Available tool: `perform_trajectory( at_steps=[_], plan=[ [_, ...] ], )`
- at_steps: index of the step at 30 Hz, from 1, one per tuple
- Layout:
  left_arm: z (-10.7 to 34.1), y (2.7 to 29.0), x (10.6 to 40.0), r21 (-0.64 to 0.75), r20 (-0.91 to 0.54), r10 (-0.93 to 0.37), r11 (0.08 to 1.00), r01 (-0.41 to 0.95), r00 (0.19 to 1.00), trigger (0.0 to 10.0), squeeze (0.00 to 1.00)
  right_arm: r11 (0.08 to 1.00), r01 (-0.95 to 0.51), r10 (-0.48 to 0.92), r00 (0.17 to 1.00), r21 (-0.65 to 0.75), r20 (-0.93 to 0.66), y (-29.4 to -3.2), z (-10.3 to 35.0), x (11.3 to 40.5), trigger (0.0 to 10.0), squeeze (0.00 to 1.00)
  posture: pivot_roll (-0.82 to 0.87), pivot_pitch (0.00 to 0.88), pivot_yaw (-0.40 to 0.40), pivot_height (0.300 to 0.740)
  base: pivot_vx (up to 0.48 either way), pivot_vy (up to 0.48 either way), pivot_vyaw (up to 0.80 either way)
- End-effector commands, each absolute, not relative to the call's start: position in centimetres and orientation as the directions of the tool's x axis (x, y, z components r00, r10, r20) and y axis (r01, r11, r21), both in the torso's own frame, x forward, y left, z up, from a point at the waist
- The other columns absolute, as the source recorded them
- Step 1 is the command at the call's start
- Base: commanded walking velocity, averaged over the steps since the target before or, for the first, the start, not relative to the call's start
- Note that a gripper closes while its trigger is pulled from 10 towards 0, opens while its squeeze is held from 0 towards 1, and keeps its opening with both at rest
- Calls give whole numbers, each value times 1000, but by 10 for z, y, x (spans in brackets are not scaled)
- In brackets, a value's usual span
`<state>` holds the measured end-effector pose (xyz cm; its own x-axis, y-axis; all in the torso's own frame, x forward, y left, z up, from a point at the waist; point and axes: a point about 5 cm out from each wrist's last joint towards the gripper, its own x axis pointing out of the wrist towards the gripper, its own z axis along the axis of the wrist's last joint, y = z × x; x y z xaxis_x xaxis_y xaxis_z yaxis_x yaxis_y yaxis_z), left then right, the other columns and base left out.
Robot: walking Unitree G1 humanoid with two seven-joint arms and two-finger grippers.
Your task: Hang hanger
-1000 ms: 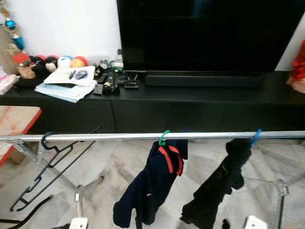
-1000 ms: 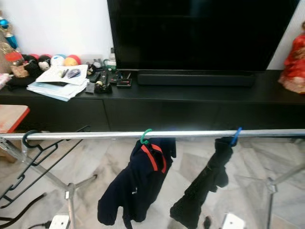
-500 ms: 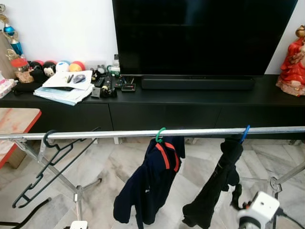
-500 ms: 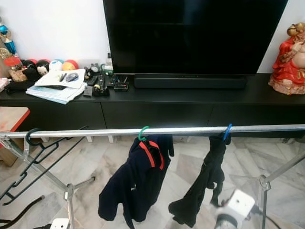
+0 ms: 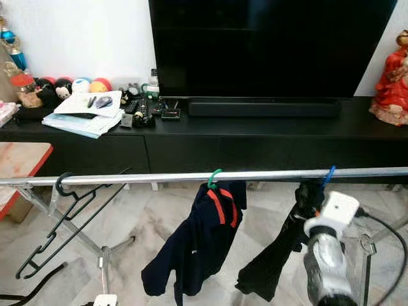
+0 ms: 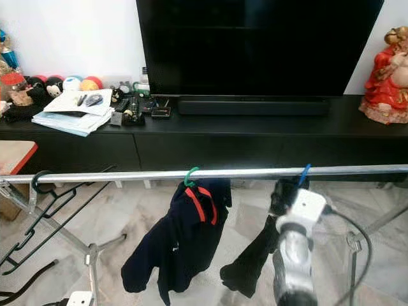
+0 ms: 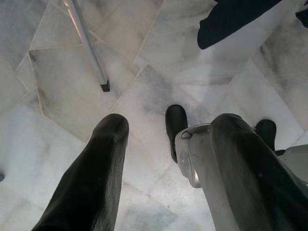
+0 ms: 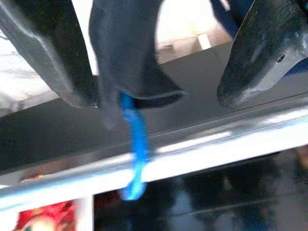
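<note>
Right claw (image 8: 159,53) raised, fingers spread; left claw (image 7: 168,144) hangs down, parted.

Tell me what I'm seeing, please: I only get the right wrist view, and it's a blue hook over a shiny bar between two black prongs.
Observer: The head views show that the bar is the rail of a clothes rack standing before a black TV cabinet. The blue hook carries a black garment.
Operator: And the prongs?
Observer: They belong to the right gripper, raised on its silver arm just under the rail, close by that garment.
Operator: Anything else hanging there?
Observer: Yes. A navy garment with red stripes hangs on a green hook mid-rail, and a bare black hanger hangs at the robot's left end.
</note>
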<state>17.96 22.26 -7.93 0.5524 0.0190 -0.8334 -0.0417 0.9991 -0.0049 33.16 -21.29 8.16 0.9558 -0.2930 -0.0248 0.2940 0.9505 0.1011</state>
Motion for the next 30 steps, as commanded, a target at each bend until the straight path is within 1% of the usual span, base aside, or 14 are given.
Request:
perform_trajectory(
  at_steps=[1,7,10,14,17,18,22,30],
  plan=[
    [-79,224,180,-1,-834,24,999,-44,552,10000,0,948,305,-298,950,89,-89,-215,77,334,10000,0,19,0,17,740,0,0,0],
    [-79,224,181,-3,-832,23,999,-46,554,10000,0,919,380,-360,918,107,-167,-215,81,345,10000,0,25,0,14,740,0,0,0],
    [-79,224,180,-3,-832,24,999,-48,554,10000,0,914,388,-367,914,115,-171,-214,81,345,10000,0,25,0,13,740,0,0,0],
    [-80,225,178,-1,-836,25,999,-46,548,10000,0,907,409,-380,898,99,-223,-213,69,338,10000,0,20,2,15,740,0,0,0],
    [-80,224,178,-2,-837,23,999,-45,547,10000,0,903,416,-378,889,109,-256,-213,62,335,10000,0,22,0,13,740,0,0,0],
    [-80,224,178,-3,-836,21,999,-43,548,10000,0,903,413,-365,883,119,-294,-212,57,333,10000,0,22,0,13,740,0,0,0],
    [-79,223,179,-5,-835,19,999,-43,550,10000,0,910,400,-339,868,106,-362,-210,49,331,10000,0,21,0,13,740,0,0,0],
    [-79,223,180,-4,-834,21,999,-43,552,10000,0,890,422,-338,865,173,-371,-214,63,344,10000,0,25,1,16,740,0,0,0]
  ],
)
